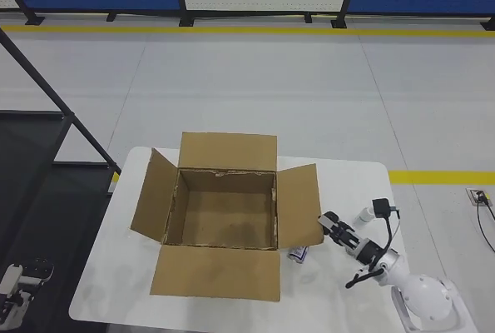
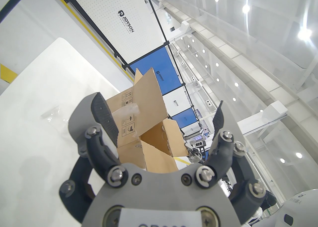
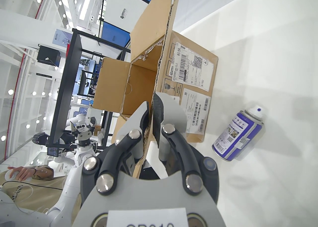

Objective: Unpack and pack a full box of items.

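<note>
Right pincer (image 3: 150, 113) clamped on flap (image 1: 299, 204) at 3 o'clock of box (image 1: 222, 218). Spray can (image 3: 237, 136) lies on table (image 1: 355, 187) at 4 o'clock, beside box. Left pincer (image 2: 159, 103) apart, empty.

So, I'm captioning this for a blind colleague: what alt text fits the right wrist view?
The right gripper is shut on the edge of a flap of an open cardboard box standing on a white table. A blue spray can with a white cap lies on the table beside the box's labelled side wall, apart from it.
</note>
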Robot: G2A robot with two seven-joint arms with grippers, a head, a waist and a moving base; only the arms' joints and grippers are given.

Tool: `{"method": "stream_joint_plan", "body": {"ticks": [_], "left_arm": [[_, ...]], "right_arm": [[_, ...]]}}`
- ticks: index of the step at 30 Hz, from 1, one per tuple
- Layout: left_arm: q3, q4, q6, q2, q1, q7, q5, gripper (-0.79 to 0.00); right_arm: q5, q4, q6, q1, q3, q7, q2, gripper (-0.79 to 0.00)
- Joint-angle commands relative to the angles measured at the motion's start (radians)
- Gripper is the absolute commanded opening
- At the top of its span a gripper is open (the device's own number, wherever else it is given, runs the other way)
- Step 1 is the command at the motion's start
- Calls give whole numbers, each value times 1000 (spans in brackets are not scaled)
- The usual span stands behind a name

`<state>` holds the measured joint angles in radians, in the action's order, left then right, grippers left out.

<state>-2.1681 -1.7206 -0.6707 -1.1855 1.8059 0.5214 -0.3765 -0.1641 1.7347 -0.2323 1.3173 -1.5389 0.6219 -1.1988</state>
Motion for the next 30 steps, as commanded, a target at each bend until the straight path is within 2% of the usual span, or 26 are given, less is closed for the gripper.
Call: {"method": "stream_joint_plan", "body": {"ticks": [1, 4, 8, 12, 15, 26, 28, 30], "left_arm": [[0, 0, 0, 0, 0, 0, 0, 0], [0, 0, 0, 0, 0, 0, 0, 0], [0, 0, 0, 0, 0, 0, 0, 0], [0, 0, 0, 0, 0, 0, 0, 0], [0, 0, 0, 0, 0, 0, 0, 0], [0, 0, 0, 0, 0, 0, 0, 0], [0, 0, 0, 0, 0, 0, 0, 0], [0, 0, 0, 0, 0, 0, 0, 0]], "right_arm": [[-22, 17, -54, 50, -36, -29, 5, 0], [-29, 35, -121, 129, -88, -69, 10, 0], [-37, 22, -135, 178, -140, -113, 15, 0], [-206, 3, -129, 211, -142, -179, 19, 0], [-279, -11, -91, 224, -117, -243, 15, 0], [-273, -14, -90, 224, -116, -245, 15, 0], [-271, -29, -119, 212, -113, -248, 16, 0], [-366, -33, -160, 217, -127, -287, 20, 0]]}}
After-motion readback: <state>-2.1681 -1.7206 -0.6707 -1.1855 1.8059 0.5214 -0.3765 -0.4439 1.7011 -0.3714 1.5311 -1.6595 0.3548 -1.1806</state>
